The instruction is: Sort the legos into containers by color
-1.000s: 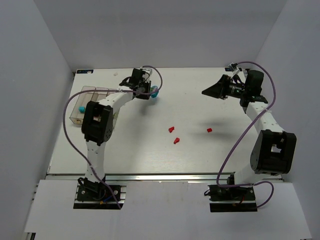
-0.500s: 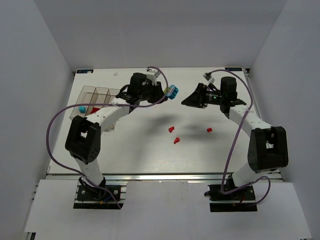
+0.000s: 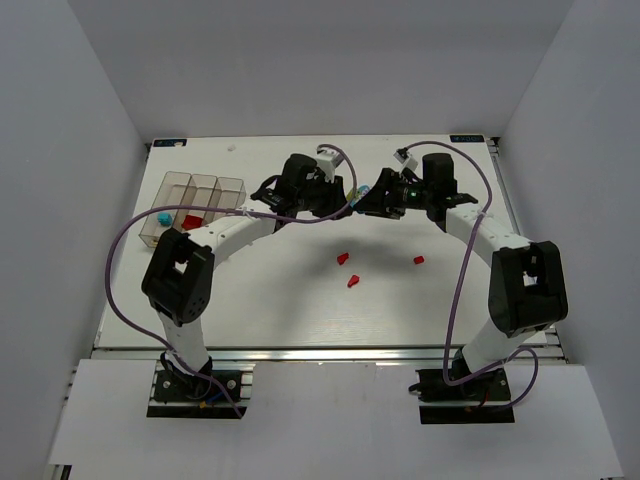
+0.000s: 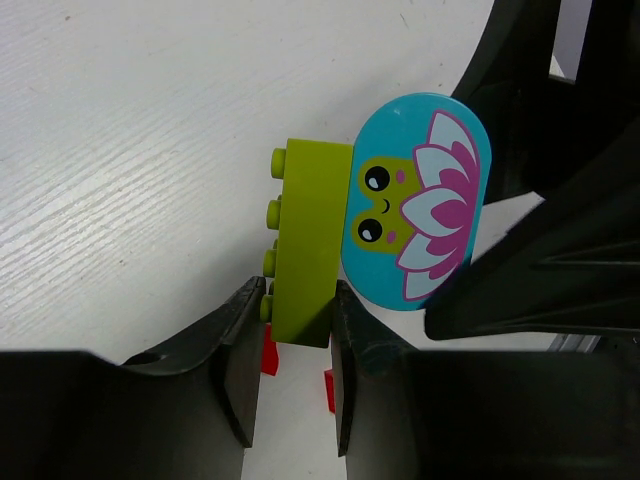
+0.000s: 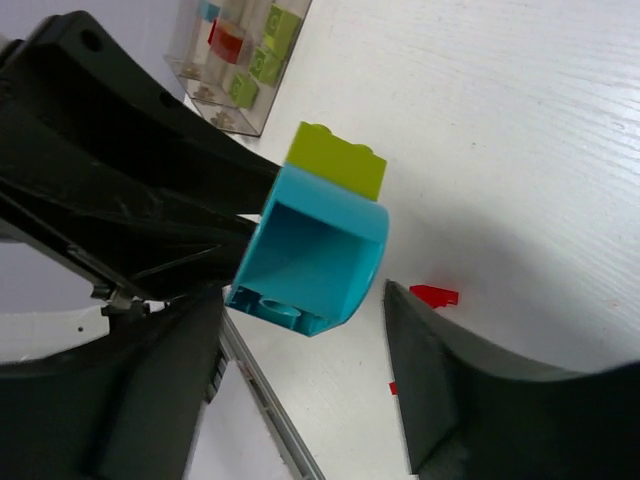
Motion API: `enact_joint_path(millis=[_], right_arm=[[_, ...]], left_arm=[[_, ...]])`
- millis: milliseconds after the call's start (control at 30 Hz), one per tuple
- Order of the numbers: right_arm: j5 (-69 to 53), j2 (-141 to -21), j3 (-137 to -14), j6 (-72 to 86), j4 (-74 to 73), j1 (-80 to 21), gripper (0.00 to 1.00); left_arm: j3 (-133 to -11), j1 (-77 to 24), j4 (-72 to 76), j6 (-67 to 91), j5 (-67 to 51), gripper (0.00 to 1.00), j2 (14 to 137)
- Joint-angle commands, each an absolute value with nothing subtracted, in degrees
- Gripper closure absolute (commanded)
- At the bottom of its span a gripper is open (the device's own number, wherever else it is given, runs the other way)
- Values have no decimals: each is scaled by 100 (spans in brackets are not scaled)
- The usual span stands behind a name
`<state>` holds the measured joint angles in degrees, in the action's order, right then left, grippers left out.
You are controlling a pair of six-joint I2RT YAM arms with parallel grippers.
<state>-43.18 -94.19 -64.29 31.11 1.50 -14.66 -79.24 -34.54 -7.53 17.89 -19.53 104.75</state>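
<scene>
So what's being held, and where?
The left pincer grips the lime green plastic brick at one end; its attached rounded cyan piece sits inside the open right pincer.

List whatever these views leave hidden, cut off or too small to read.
- Left wrist: the green brick has its lower end hidden between the jaws of the left gripper.
- Right wrist: whether the jaws of the right gripper touch the cyan brick cannot be told; the containers are cut off by the top edge.
- Top view: the red bits are too small to show shape.
</scene>
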Motion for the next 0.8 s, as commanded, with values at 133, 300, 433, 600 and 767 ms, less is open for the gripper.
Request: enact_joint_path(millis=[133, 300, 433, 600, 767], right_arm=[[-3990, -9360, -6592, 3120, 114, -1485, 49], [-4034, -9352, -6548, 3225, 237, -1476, 57], [-4095, -9387, -6565, 3313, 281, -1459, 56], [-4122, -9457, -6601, 3349, 272, -1459, 39], [-4122, -9466, -6601, 3401, 299, -1441, 37]], left_arm=[[-8200, -3542, -826, 1670, -1811, 100, 10415], [-8200, -3542, -879, 1600, -1767, 100, 10450], [-8174, -3595, -914, 1530, -1696, 100, 10459], [-8235, -3647, -1002, 1468, -1644, 100, 10503], [-8200, -3647, -1002, 1450, -1643, 100, 10486]])
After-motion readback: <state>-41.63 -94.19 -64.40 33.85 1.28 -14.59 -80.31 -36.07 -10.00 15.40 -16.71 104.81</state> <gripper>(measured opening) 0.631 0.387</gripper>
